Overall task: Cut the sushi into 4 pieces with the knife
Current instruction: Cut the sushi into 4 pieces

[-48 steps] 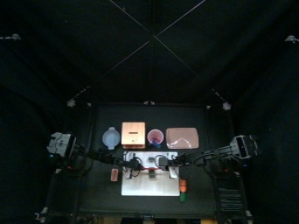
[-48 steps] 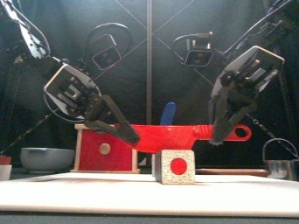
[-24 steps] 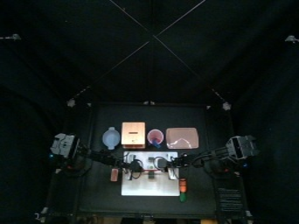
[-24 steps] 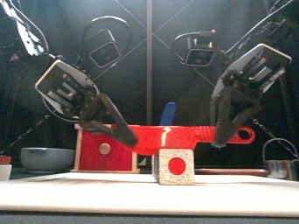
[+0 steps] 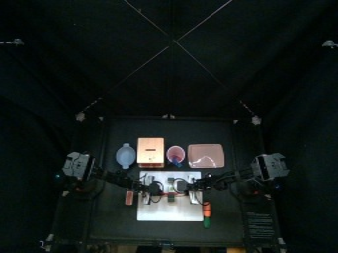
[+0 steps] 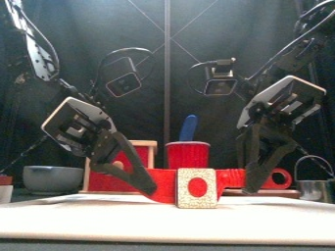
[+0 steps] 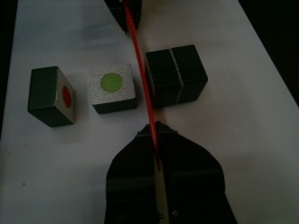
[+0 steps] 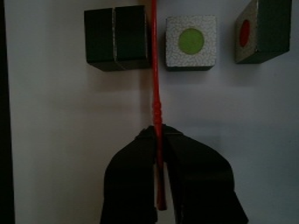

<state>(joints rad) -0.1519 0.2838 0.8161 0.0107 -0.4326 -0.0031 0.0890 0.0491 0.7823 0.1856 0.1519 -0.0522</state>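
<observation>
Pinching the red knife (image 7: 140, 70) from its two ends: left gripper (image 7: 156, 144) and right gripper (image 8: 156, 140), fingers (image 8: 193, 179) of each pressed together on it. Blade held on edge, low over the white cutting board (image 7: 70, 175), running between the uncut double block (image 7: 176, 74) and the green-centred piece (image 7: 112, 87), just beside both. Red-centred piece (image 6: 198, 188) stands apart toward the board's back edge, behind the knife, between the two grippers

"What's different?"
"My left gripper (image 6: 135, 179) and right gripper (image 6: 262, 173) have sunk lower, carrying the red knife (image 6: 244, 179) down from above the sushi piece (image 6: 198, 188) to level with it, near the white board (image 6: 78, 212)."
</observation>
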